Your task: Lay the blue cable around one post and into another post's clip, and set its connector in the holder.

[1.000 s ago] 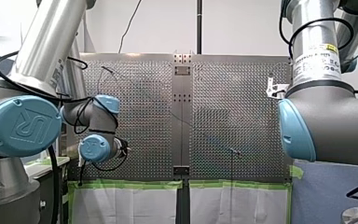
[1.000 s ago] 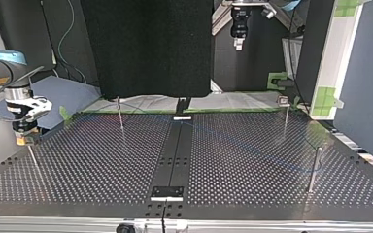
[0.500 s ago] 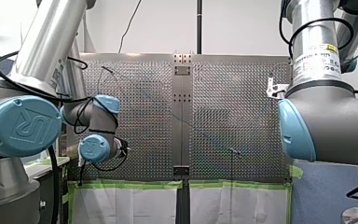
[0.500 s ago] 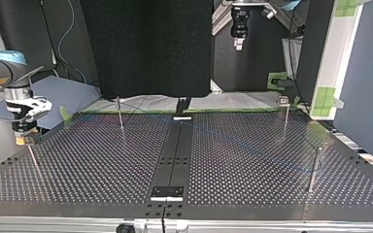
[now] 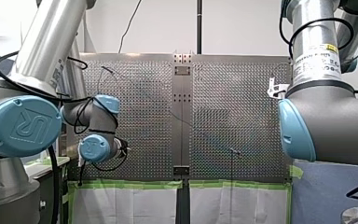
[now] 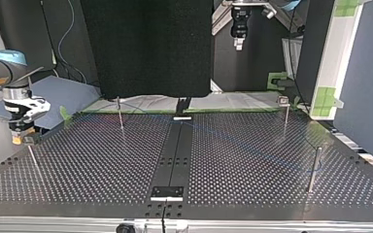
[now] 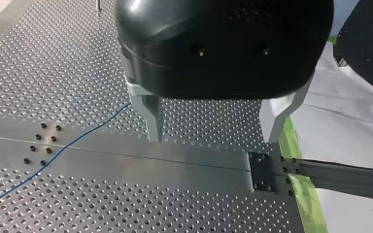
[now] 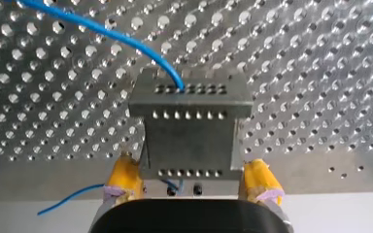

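Note:
The thin blue cable (image 8: 102, 26) curves down over the perforated plate and ends in a grey block with rows of small holes (image 8: 189, 131). My right gripper (image 8: 190, 187) is open, its yellow pads (image 8: 124, 180) standing close on either side of the block's near end. In the top view it hangs low at the table's left edge (image 6: 22, 141). My left gripper (image 7: 212, 138) is open with nothing between its metal fingers, above the table's middle strip. The blue cable (image 7: 77, 141) runs on the plate beside it. In the top view the left gripper (image 6: 238, 43) hangs high at the back.
Thin metal posts stand on the table: one at the back left (image 6: 120, 114), one with a clip at the back right (image 6: 284, 114), one at the right (image 6: 313, 169) and one near my right gripper (image 6: 33, 160). Green tape lines the far edge (image 6: 281, 77).
In the top view my right gripper has shifted slightly toward the left edge. The left arm has not moved.

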